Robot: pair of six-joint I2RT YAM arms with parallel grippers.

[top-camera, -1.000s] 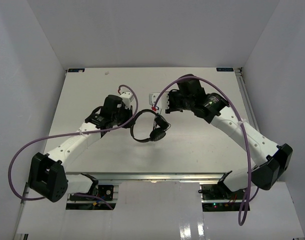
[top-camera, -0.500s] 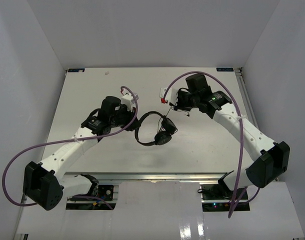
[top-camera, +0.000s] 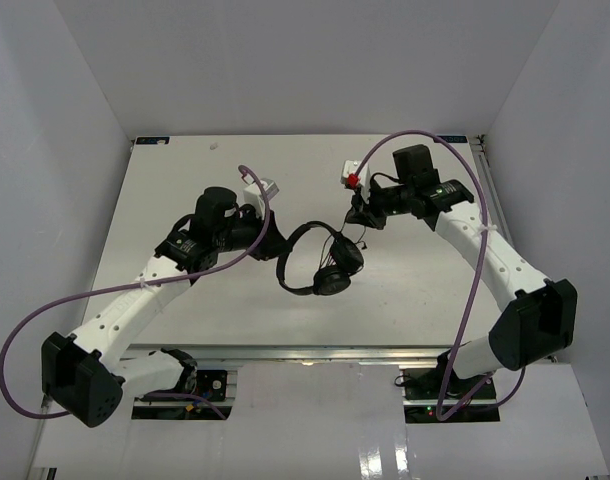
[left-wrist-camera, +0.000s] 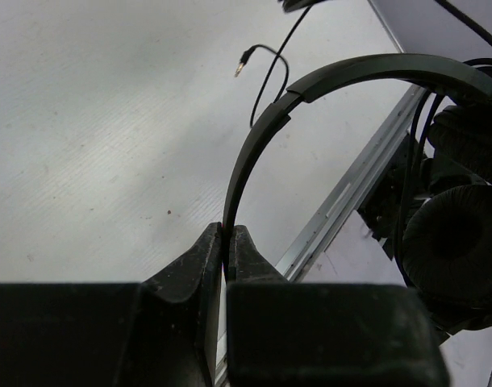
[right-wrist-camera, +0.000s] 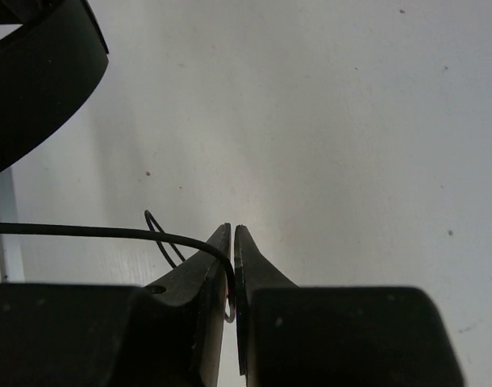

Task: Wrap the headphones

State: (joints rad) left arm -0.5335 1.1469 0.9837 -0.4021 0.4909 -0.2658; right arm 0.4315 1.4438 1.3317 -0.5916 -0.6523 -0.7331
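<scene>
The black headphones (top-camera: 320,262) hang above the middle of the table, ear cups low at the right. My left gripper (top-camera: 273,237) is shut on the thin headband (left-wrist-camera: 258,137); the band rises from between the fingers and arcs right to the ear cups (left-wrist-camera: 452,242). The thin black cord (left-wrist-camera: 272,68) runs off to a small plug (left-wrist-camera: 240,71). My right gripper (top-camera: 362,214) is shut on the cord (right-wrist-camera: 109,233), which enters from the left and passes between the fingers; a loop of cord (right-wrist-camera: 161,238) lies beyond them.
The white table (top-camera: 185,190) has walls on three sides. A metal rail (top-camera: 315,352) runs along its near edge. Purple robot cables (top-camera: 455,170) arch over both arms. A small white block with a red mark (top-camera: 352,176) sits on the right wrist.
The right gripper has moved slightly right and down, pulling the cord out. The left gripper has carried the headphones to the right and a little nearer.
</scene>
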